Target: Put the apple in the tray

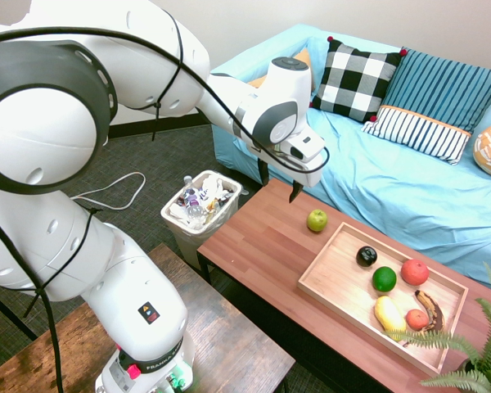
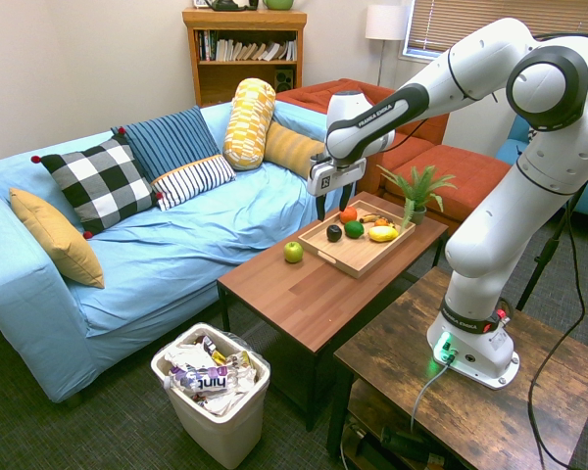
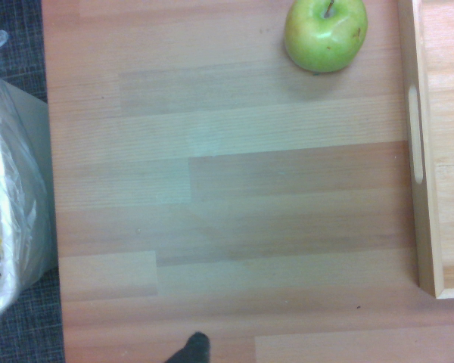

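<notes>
The small yellow-green apple (image 1: 317,219) (image 2: 293,252) (image 3: 325,34) sits upright on the reddish wooden coffee table, just outside the short end of the light-wood tray (image 1: 344,277) (image 2: 359,258) (image 3: 431,151) and not touching it. My gripper (image 1: 279,184) (image 2: 332,206) hangs open and empty well above the table. It is beside the apple, toward the table end near the bin, with a clear gap between them. The tray holds several other fruits.
In the tray lie a dark round fruit (image 1: 367,255), a deep-green one (image 1: 384,278), red-orange ones (image 1: 414,271), a yellow one and a banana. A white bin (image 1: 200,209) full of wrappers stands by the table's end. The blue sofa (image 1: 409,188) runs behind, and a potted plant (image 1: 475,360) stands at the far corner.
</notes>
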Available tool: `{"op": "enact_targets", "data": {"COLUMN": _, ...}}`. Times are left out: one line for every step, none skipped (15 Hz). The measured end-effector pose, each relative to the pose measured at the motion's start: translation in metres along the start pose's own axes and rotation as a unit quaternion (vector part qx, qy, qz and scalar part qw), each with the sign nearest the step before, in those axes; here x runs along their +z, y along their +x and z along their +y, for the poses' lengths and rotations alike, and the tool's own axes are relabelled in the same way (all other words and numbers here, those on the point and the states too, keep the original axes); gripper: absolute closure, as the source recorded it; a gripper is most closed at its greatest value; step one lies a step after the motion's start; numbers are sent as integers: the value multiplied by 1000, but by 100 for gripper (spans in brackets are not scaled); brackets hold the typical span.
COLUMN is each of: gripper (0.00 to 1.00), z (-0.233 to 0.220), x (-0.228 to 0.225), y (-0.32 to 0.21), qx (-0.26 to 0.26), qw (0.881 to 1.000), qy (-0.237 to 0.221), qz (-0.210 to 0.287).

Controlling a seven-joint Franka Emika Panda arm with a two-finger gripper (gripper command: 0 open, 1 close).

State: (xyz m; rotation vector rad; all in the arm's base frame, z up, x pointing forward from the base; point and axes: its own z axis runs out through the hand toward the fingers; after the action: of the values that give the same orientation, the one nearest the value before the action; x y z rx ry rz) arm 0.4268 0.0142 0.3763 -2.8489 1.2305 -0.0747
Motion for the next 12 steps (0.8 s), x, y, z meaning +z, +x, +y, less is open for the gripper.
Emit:
{"op": "enact_targets", "data": {"gripper": 0, "z": -1, "x": 0, "y": 0, "qx": 1, "qw": 1000, "qy": 0, "qz": 0}}
{"op": "enact_targets", "data": {"gripper": 0, "z": -2, "x": 1, "y": -1, "qx": 4, "qw": 1000, "qy": -3, "qz": 2}}
{"op": "enact_targets", "data": {"gripper": 0, "z": -6, "x": 3, "y": -2, "qx": 11, "qw": 1000, "qy": -4, "qz": 7}}
{"op": "enact_targets", "data": {"gripper": 0, "z": -12, "x": 7, "y": -2, "qx": 21, "qw": 1000, "qy": -3, "qz": 13}}
{"op": "enact_targets", "data": {"gripper": 0, "z": -21, "x": 15, "y": 0, "qx": 37, "qw": 999, "qy": 2, "qz": 20}}
{"op": "enact_targets", "data": {"gripper": 0, "z": -31, "x": 24, "y": 6, "qx": 55, "qw": 998, "qy": 5, "qz": 27}}
{"op": "enact_targets", "data": {"gripper": 0, "z": -41, "x": 37, "y": 15, "qx": 72, "qw": 997, "qy": 5, "qz": 32}}
{"op": "enact_targets", "data": {"gripper": 0, "z": -51, "x": 52, "y": 27, "qx": 89, "qw": 995, "qy": 2, "qz": 33}}
{"op": "enact_targets", "data": {"gripper": 0, "z": -61, "x": 68, "y": 40, "qx": 105, "qw": 994, "qy": -5, "qz": 33}}
{"op": "enact_targets", "data": {"gripper": 0, "z": -71, "x": 83, "y": 53, "qx": 119, "qw": 992, "qy": -10, "qz": 33}}
{"op": "enact_targets", "data": {"gripper": 0, "z": -80, "x": 99, "y": 65, "qx": 133, "qw": 991, "qy": -14, "qz": 32}}
{"op": "enact_targets", "data": {"gripper": 0, "z": -87, "x": 113, "y": 75, "qx": 144, "qw": 989, "qy": -17, "qz": 32}}
